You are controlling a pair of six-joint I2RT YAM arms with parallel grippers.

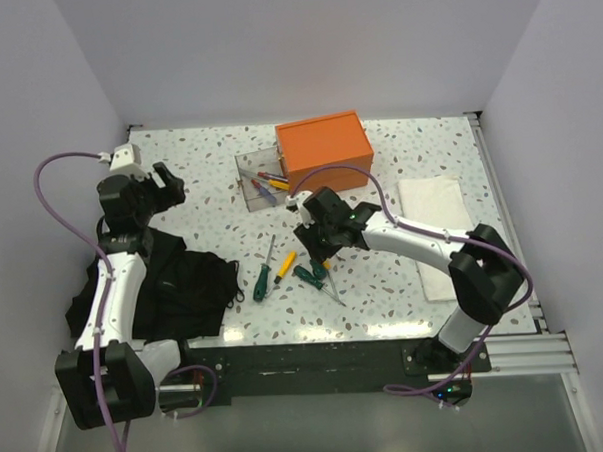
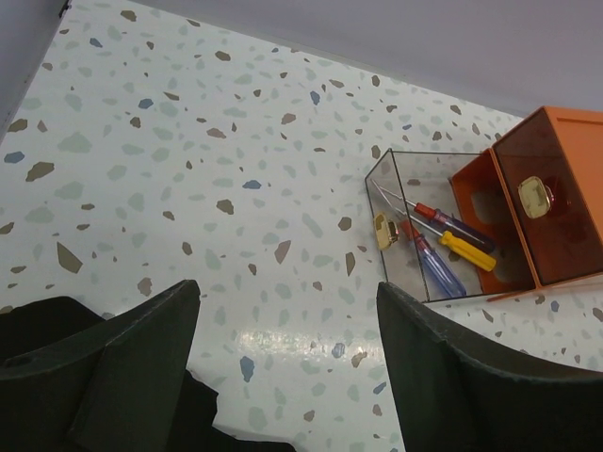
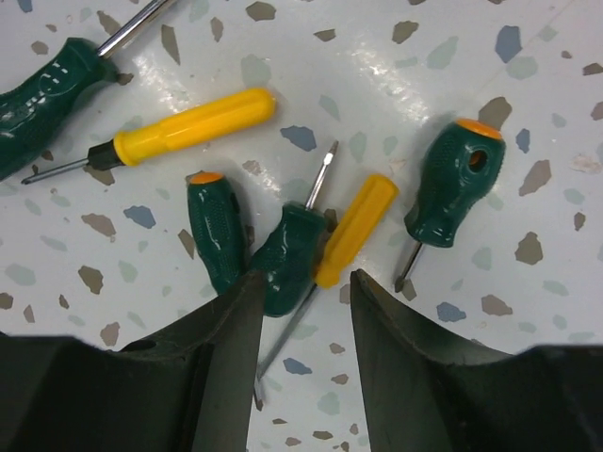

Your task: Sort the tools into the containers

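Screwdrivers [image 1: 288,272] lie in a loose heap on the table in front of the right arm. A few more are already inside the clear bin [image 2: 382,193], which stands against the orange box [image 1: 323,145]. The right gripper [image 3: 306,282] hangs low over the heap with its fingers apart, and as far as I can see nothing is clamped between them. Just at the gap lie two handles that touch each other, a green handle [image 3: 287,259] and a short yellow handle [image 3: 356,229]. A thin shaft runs down into the gap.

The risk, I think, is here. If the fingers close in this place, they may catch both handles, or only the thin shaft. Then the tool can turn or slip out on the way to the bin. One finger could also push the stubby green screwdriver [image 3: 215,235] beside it and scatter the heap.

The left gripper [image 2: 287,292] is wide open and empty, well apart from the bin.

Some things are hard to make out. The lower ends of the two handles show between the right fingers, but I cannot tell which shaft belongs to which. From above, the arm hides part of the heap, so an exact count is not possible. Whether the orange box holds anything, I cannot tell.
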